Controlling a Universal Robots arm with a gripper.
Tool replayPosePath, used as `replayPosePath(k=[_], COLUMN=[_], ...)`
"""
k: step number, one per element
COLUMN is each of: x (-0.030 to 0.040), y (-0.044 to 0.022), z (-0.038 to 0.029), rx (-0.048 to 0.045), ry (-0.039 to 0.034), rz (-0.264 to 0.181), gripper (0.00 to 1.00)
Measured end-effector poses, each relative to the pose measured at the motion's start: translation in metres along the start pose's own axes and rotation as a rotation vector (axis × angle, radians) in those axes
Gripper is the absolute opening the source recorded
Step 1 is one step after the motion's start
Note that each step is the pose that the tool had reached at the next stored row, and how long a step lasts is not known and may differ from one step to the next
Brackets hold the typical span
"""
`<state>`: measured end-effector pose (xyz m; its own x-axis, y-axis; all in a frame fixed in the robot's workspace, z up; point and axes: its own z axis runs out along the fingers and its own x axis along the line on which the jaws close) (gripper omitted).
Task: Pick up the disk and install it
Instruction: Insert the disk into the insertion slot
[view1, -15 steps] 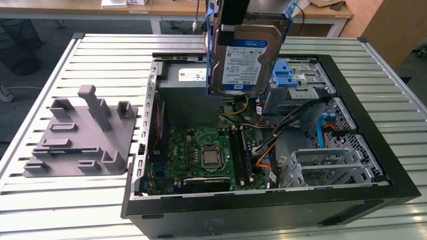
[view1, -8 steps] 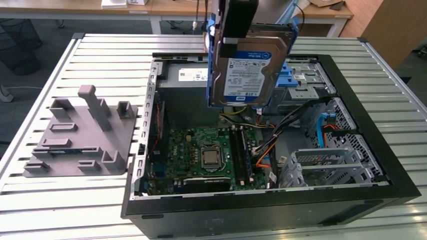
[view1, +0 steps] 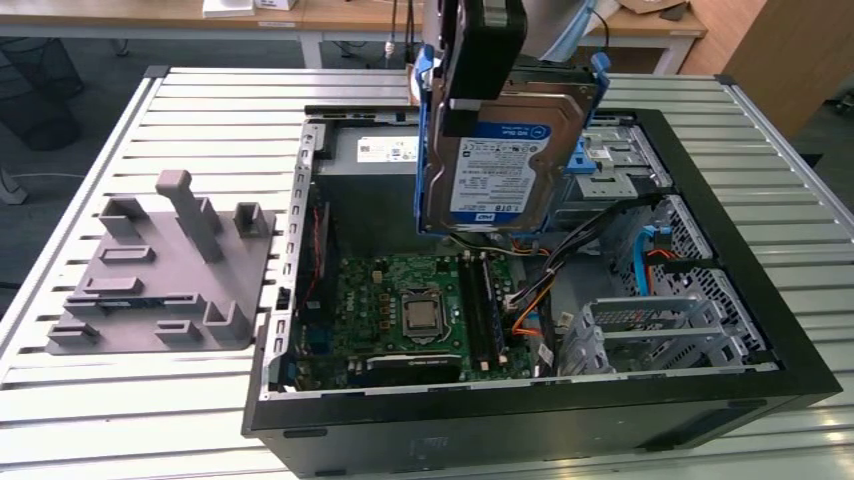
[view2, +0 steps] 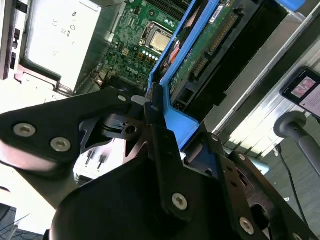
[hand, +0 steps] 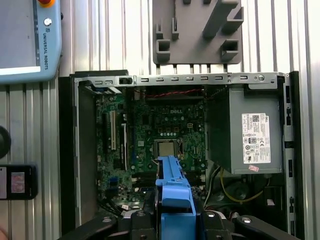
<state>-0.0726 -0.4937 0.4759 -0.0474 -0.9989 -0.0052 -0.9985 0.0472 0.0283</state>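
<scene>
Now the pick-up looks done and the carrying is in hand: the hand is closed on the disk, held on edge above the open case, and installing it, I judge, needs its rails lined up with a cage.

The gripper, clamped on the disk, hangs in open air above the open case. Below the jaws the motherboard lies low, leaving room. Cables cross toward the metal drive cage on one side; the power supply stands on the other.
</scene>
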Motion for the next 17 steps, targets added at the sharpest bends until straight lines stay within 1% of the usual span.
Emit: replayPosePath(k=[4,6,8,12,14,17], x=[0.0001,0.0018,0.0067,0.0220,0.0284,0.0338], y=[-0.0001,-0.0002,-0.0004,-0.0011,-0.0014,-0.0025], z=[-0.0001,0.0000,0.0001,0.0004,0.0005,0.0008], rx=[0.0000,0.0000,0.0000,0.0000,0.0000,0.0001], ry=[0.0001,0.0000,0.0002,0.0003,0.0013,0.0035], rz=[0.000,0.000,0.000,0.000,0.000,0.000], gripper=[0.36,0.36,0.36,0.36,0.36,0.36])
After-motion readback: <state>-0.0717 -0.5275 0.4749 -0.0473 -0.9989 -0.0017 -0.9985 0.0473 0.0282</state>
